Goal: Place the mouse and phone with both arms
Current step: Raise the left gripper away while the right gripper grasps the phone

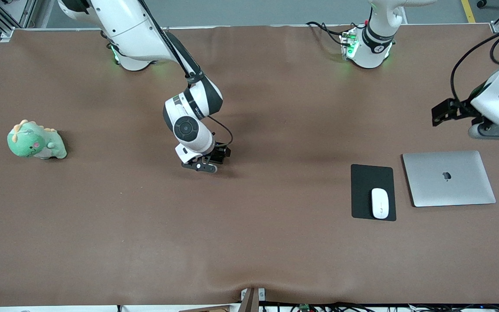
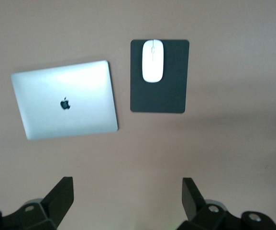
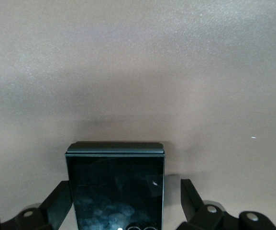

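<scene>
Count: one mouse (image 1: 380, 203), one phone (image 3: 115, 189), one black pad (image 1: 365, 178), one closed silver laptop (image 1: 448, 178), one green plush dinosaur (image 1: 35, 141), and my two arms. The work surface is a table under a brown cloth (image 1: 124, 225) with shallow wrinkles; grey floor shows above its top edge and cables run along its bottom edge. The mouse lies on the pad, at the pad's corner nearest the front camera on the laptop's side; the laptop sits just beside the pad, toward my left arm's end. My left gripper (image 2: 126, 201) hangs over the cloth above the laptop, fingers spread wide, holding nothing. My right gripper (image 3: 123, 203) is low over the middle of the table, fingers spread; the phone lies on the cloth between them, one finger close against its edge, the other apart. The dinosaur stands well apart at my right arm's end. Nothing blocks either gripper.
</scene>
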